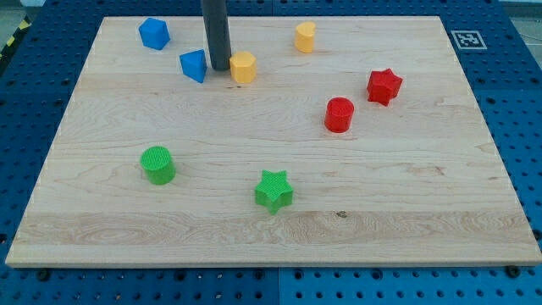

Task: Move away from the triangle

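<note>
My tip [219, 67] rests on the board near the view's top, between a blue triangle-like block [194, 65] just to its left and a yellow hexagonal block [243, 67] just to its right. It stands very close to both, and I cannot tell whether it touches either. The dark rod rises straight up out of the view's top.
A blue block [154, 33] lies at the top left and a yellow block [305, 37] at the top middle. A red star [384, 85] and a red cylinder [339, 114] lie at the right. A green cylinder [157, 164] and a green star [273, 190] lie lower down. The wooden board [423, 220] sits on a blue perforated table.
</note>
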Robot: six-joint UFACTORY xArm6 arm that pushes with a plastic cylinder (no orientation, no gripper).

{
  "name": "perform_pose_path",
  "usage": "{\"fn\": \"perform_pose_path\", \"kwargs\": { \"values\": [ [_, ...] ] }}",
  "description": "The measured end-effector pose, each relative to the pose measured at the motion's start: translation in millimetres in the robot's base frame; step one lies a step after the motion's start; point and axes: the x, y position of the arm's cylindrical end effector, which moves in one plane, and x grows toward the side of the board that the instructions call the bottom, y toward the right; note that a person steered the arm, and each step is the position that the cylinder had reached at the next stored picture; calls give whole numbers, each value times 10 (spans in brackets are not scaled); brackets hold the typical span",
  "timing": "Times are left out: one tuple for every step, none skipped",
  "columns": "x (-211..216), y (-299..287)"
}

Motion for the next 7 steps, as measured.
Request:
{"fn": "perform_pose_path", "kwargs": {
  "values": [
    [163, -133],
    [-88, -371],
    [-98, -433],
    [-129, -654],
    [-230, -882],
    [-253, -946],
    [-243, -1078]
  ]
}}
